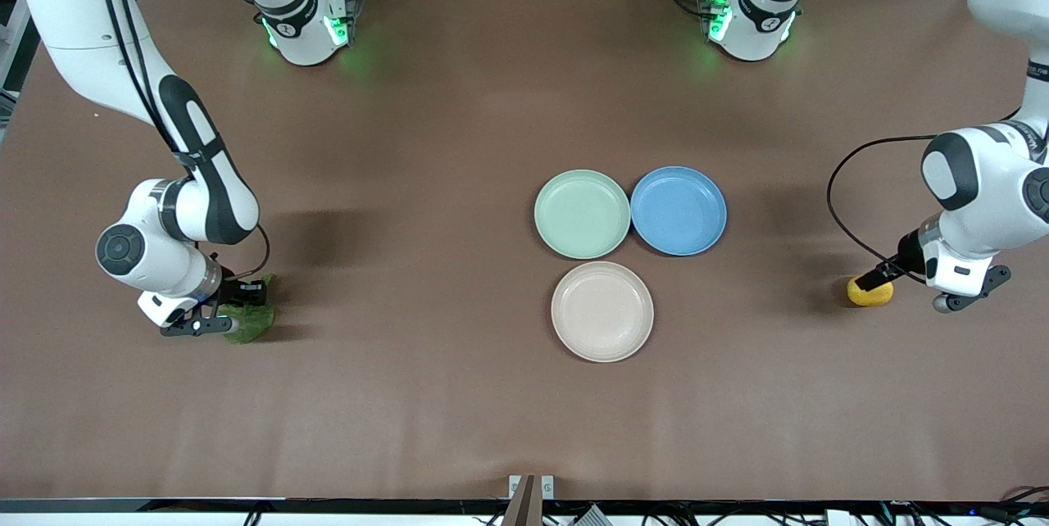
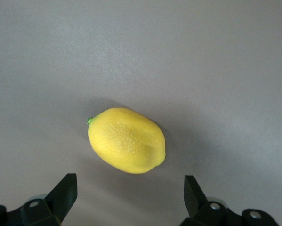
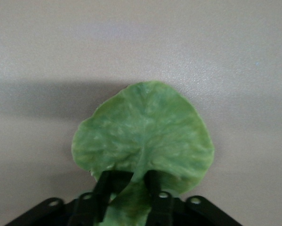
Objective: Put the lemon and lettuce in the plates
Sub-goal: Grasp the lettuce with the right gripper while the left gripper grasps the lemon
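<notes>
The yellow lemon [image 1: 869, 292] lies on the brown table toward the left arm's end. My left gripper [image 1: 883, 278] is low over it and open. In the left wrist view the lemon [image 2: 126, 140] sits just ahead of the left gripper [image 2: 129, 186], whose fingers stand wide apart and do not touch it. My right gripper [image 1: 236, 309] is low at the right arm's end, shut on the stem of the green lettuce leaf [image 1: 252, 321]. In the right wrist view the leaf [image 3: 145, 136] fans out from the right gripper [image 3: 134, 181]. The mint green plate [image 1: 582, 213] and the beige plate [image 1: 602, 310] are empty.
A blue plate [image 1: 678, 210] sits beside the mint plate, touching its rim, toward the left arm's end. The beige plate is nearer the front camera than both. The three plates stand mid-table, well apart from both grippers.
</notes>
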You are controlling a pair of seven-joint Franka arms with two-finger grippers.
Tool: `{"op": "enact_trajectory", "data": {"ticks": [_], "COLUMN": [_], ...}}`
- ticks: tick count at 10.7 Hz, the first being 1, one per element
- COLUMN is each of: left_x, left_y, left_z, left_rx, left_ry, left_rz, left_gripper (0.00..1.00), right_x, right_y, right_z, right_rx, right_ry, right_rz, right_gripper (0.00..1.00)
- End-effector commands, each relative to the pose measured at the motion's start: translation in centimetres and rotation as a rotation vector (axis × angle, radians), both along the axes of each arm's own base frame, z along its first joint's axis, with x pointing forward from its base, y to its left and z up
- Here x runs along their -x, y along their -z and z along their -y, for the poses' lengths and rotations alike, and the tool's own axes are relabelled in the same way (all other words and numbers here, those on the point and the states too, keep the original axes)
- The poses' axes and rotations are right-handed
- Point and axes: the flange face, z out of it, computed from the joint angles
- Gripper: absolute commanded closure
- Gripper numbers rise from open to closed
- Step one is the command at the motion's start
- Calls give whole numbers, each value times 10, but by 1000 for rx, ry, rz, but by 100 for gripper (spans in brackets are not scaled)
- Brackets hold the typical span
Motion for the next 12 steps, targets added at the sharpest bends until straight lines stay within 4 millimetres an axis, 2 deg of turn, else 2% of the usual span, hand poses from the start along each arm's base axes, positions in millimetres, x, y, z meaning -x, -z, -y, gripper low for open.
{"op": "enact_trajectory", "data": {"ticks": [1, 3, 5, 6, 8, 9, 10, 11, 12], "left_x": [-14, -18, -20, -21, -21, -24, -24, -24, -24], "left_y": [16, 33, 51, 54, 57, 53, 53, 53, 51], "left_z": [1, 1, -3, -4, -5, -7, -9, -12, -12], "left_rx": [-1, 6, 13, 14, 12, -9, -20, -20, -21], "left_ry": [-73, -86, -92, -92, -84, -59, -47, -53, -53], "left_rz": [22, 5, -13, -16, -17, 24, 27, 27, 30], "left_gripper": [0, 0, 0, 0, 0, 24, 71, 100, 100], "right_x": [-5, -24, -45, -50, -51, -49, -42, -31, -18], "right_y": [-9, -48, -98, -114, -130, -141, -146, -153, -158], "right_z": [-4, -17, -35, -53, -88, -116, -157, -204, -252], "right_rx": [-17, -33, -51, -65, -88, -105, -123, -127, -124], "right_ry": [-15, -28, -21, 7, 57, 97, 158, 214, 272], "right_rz": [-7, -50, -103, -113, -126, -123, -139, -156, -163], "right_gripper": [100, 100, 100, 100, 100, 100, 100, 100, 100]}}
